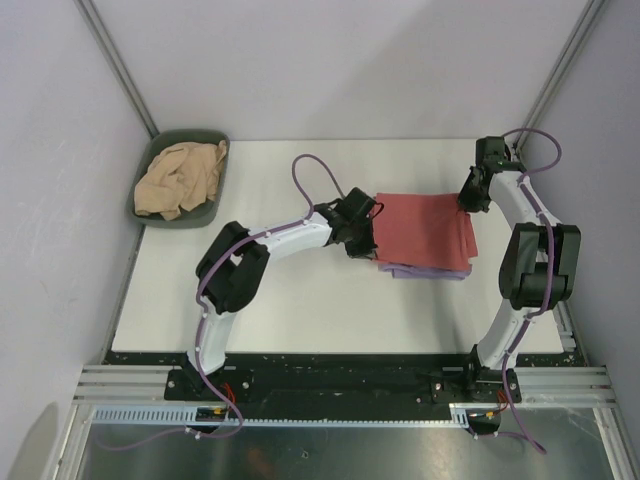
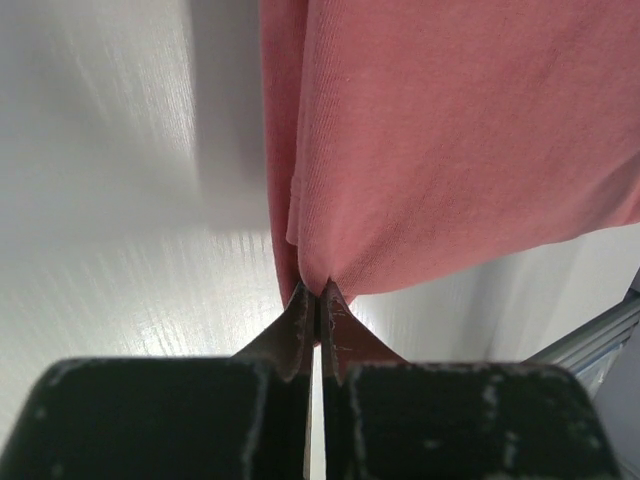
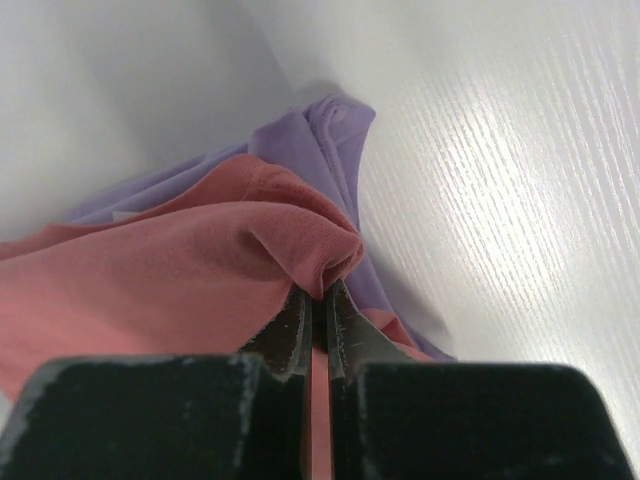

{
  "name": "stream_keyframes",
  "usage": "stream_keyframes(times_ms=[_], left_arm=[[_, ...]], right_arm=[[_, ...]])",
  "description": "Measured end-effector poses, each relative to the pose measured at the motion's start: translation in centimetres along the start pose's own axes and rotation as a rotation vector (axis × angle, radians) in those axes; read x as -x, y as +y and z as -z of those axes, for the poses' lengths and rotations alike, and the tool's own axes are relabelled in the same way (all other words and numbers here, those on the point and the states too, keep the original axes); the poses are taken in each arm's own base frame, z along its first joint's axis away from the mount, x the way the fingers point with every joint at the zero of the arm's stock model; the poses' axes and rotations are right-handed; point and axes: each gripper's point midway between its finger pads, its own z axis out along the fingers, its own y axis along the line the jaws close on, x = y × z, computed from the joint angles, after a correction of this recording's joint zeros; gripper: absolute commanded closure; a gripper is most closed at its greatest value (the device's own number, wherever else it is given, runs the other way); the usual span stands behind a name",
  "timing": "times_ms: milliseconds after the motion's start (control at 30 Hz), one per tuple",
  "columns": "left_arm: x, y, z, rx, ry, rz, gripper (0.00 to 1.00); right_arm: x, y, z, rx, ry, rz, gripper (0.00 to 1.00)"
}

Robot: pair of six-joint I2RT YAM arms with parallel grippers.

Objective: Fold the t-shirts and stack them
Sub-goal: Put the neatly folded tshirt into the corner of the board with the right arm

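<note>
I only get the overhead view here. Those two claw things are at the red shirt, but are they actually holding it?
Observer: Yes. The left wrist camera shows the left gripper shut on an edge of the salmon-red t-shirt.
Visitor: And on the right side?
Observer: The right gripper pinches a bunched fold of the same shirt.
Visitor: Anything I'm missing underneath?
Observer: The right wrist view shows the lavender t-shirt with a curled edge, lying beneath the red one on the white table.
</note>
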Motion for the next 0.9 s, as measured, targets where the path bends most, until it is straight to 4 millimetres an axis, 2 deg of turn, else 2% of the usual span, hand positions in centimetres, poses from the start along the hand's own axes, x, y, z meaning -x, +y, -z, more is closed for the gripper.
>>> stream_keyframes(times_ms=[133,167,267,300,333,400,467,533,600,667,733,833,900], left_arm=[[-0.3,-0.2,-0.1,-0.01,0.009,-0.001,1.0],[-0.3,-0.3,-0.1,-0.014,0.009,-0.002,1.0],[-0.4,-0.4,-0.2,-0.021,0.011,-0.004,0.99],[-0.5,-0.5,-0.2,-0.025,0.013,-0.005,0.95],[-0.6,-0.5,-0.2,-0.027,0.016,-0.006,0.87],[-0.9,-0.4,-0.3,-0.032,0.026,-0.009,0.62],[-1.4,0.0,-0.5,-0.031,0.039,-0.018,0.44],[-2.0,0.8,-0.8,-0.02,0.053,-0.034,0.33],[-2.7,1.8,-0.7,-0.003,0.068,-0.05,0.29],[-2.9,2.8,0.1,0.009,0.073,-0.065,0.27],[-2.6,3.0,1.6,0.0,0.058,-0.081,0.27],[-0.5,2.8,4.9,-0.039,-0.009,-0.089,0.26],[1.3,2.8,7.1,-0.066,-0.064,-0.085,0.27]], right_arm=[[-0.4,-0.5,-0.9,-0.022,0.018,-0.004,0.98],[-0.4,-0.6,-1.1,-0.029,0.021,-0.003,0.92],[-0.3,-0.6,-1.7,-0.042,0.027,-0.003,0.66],[-0.2,-0.6,-1.9,-0.047,0.028,-0.004,0.59],[-0.1,-0.7,-2.1,-0.055,0.029,-0.004,0.53],[0.2,-1.0,-2.3,-0.077,0.031,-0.004,0.45],[0.5,-1.2,-2.2,-0.093,0.027,-0.005,0.4],[0.6,-1.2,-1.8,-0.101,0.024,0.0,0.37],[0.7,-1.0,-1.1,-0.104,0.014,0.007,0.36],[0.6,0.2,0.1,-0.088,-0.004,0.026,0.36],[0.1,2.5,1.7,-0.04,-0.03,0.054,0.36],[-1.9,6.5,3.6,0.051,-0.045,0.09,0.36],[-3.6,8.7,3.8,0.105,-0.029,0.108,0.36]])
